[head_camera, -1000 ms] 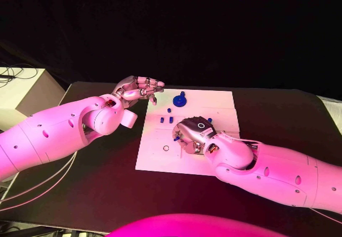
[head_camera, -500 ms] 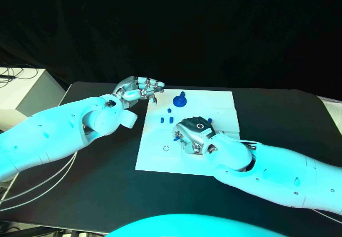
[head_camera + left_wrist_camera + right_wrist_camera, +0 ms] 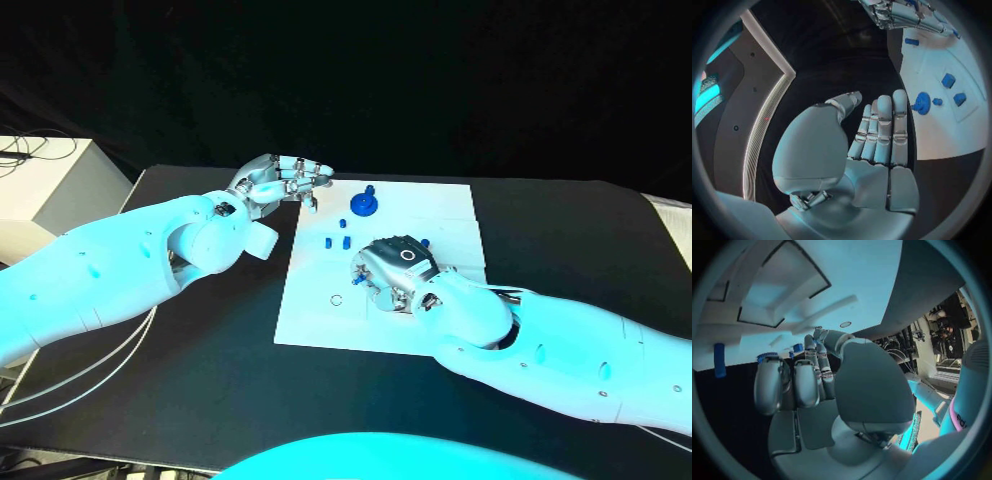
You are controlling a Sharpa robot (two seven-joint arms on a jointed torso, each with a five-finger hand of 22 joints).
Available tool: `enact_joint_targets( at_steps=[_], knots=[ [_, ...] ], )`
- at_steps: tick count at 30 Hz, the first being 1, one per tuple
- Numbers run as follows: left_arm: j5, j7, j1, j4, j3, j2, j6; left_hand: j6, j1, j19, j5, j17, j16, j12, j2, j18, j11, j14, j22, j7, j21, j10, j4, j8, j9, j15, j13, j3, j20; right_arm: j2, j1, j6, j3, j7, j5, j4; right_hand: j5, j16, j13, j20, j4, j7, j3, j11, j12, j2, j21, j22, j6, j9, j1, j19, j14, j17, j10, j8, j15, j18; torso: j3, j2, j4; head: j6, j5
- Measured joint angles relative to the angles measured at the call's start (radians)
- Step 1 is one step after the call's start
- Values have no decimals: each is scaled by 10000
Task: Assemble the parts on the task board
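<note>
Parts (image 3: 364,205) on task board (image 3: 433,215) (mid-table); left robot hand (image 3: 277,180) beside it.

Dim, dark surroundings; the lit table scene is sharp in the head view, while wrist views bend strongly at their rims.

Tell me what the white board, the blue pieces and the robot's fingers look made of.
Board: flat, matte white, likely plastic or coated sheet; no glare.
Blue pieces: solid uniform colour, probably moulded or printed plastic.
Left hand's fingers: silvery and segmented with soft highlights, so metal or metallic-finished plastic; cannot tell which.
</note>
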Motion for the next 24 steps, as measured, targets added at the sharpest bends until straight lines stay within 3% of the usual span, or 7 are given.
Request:
enact_joint_targets(
  at_steps=[24],
  knots=[
    [0,-50,-4,9,-1,-7,30,0,0,0,0,-8,0,0,0,-1,0,0,0,0,0,1,29,0,-8,0,1,-29,0,150,23,302,-1,-62,-157,-121,-51,-1,9,0,7,20,41,0,-25,-10,56,8,21,-3,-10,0,0,17,0,-29,0,0,-6,-2,-1,-31,5]
  ],
)
